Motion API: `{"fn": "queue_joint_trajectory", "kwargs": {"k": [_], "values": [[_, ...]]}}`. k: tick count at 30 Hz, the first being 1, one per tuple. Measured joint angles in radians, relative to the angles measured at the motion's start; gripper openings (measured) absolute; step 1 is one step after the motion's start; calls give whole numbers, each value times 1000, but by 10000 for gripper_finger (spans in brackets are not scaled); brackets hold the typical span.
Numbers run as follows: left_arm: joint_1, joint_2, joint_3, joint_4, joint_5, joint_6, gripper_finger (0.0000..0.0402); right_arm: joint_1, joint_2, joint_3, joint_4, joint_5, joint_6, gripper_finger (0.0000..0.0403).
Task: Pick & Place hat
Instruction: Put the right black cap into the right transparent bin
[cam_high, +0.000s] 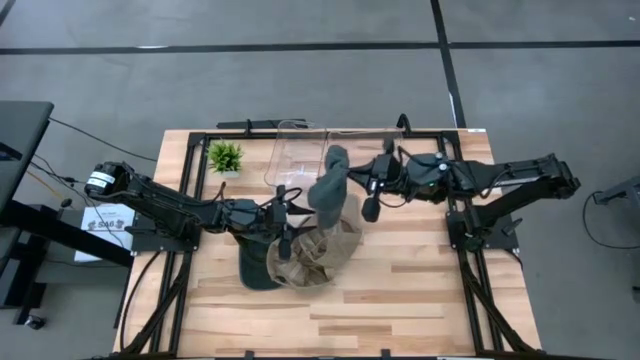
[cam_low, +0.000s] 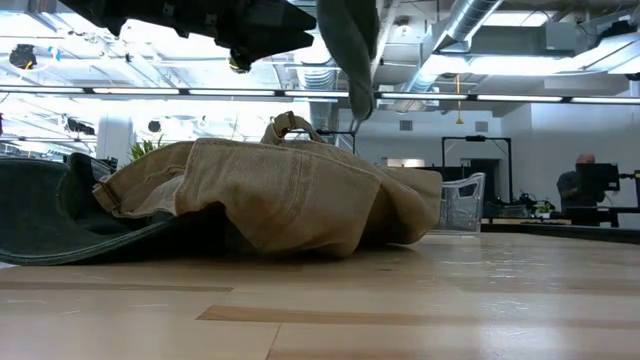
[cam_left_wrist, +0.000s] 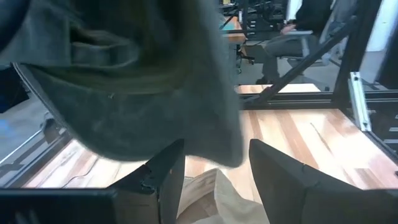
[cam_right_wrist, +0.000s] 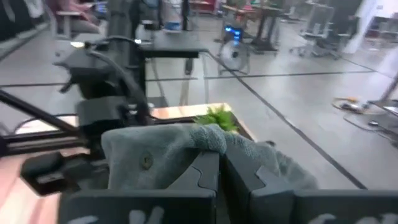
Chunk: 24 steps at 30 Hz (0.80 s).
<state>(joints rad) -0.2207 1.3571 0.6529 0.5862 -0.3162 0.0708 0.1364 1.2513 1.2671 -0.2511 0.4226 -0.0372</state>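
A grey-green hat (cam_high: 328, 188) hangs above the middle of the table, and my right gripper (cam_high: 347, 178) is shut on it. The same hat fills the left wrist view (cam_left_wrist: 137, 81) and shows at the top of the low view (cam_low: 352, 40). Below it a tan hat (cam_high: 322, 255) lies crumpled on the wood, partly over a dark green hat (cam_high: 256, 270). My left gripper (cam_left_wrist: 214, 180) stands open just left of the hanging hat, its fingers level and on either side of the hat's lower edge. I cannot tell if they touch it. My right gripper pinches a bunched upper part of the grey-green hat (cam_right_wrist: 208, 140) between its two shut fingers (cam_right_wrist: 205, 177). The fingers come about level from the table's right side. The hat hangs slack below them, clear of the table and over the tan hat.
A clear plastic bin (cam_high: 300, 140) stands at the far edge behind the hanging hat. A small green plant (cam_high: 225, 156) sits at the far left. Black frame rails (cam_high: 470, 240) run along both sides. Bare wood lies toward the near and right edges.
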Motion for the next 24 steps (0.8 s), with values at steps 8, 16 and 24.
{"fn": "queue_joint_trajectory", "kwargs": {"k": [8,16,24], "values": [[0,0,0,7,-14,0,177,7,80,53,-1,-32,-24,0],[0,0,0,6,-14,-2,177,5,147,156,-106,-25,-54,0],[0,0,0,-3,-13,-8,177,5,119,167,-222,111,-69,0]]}}
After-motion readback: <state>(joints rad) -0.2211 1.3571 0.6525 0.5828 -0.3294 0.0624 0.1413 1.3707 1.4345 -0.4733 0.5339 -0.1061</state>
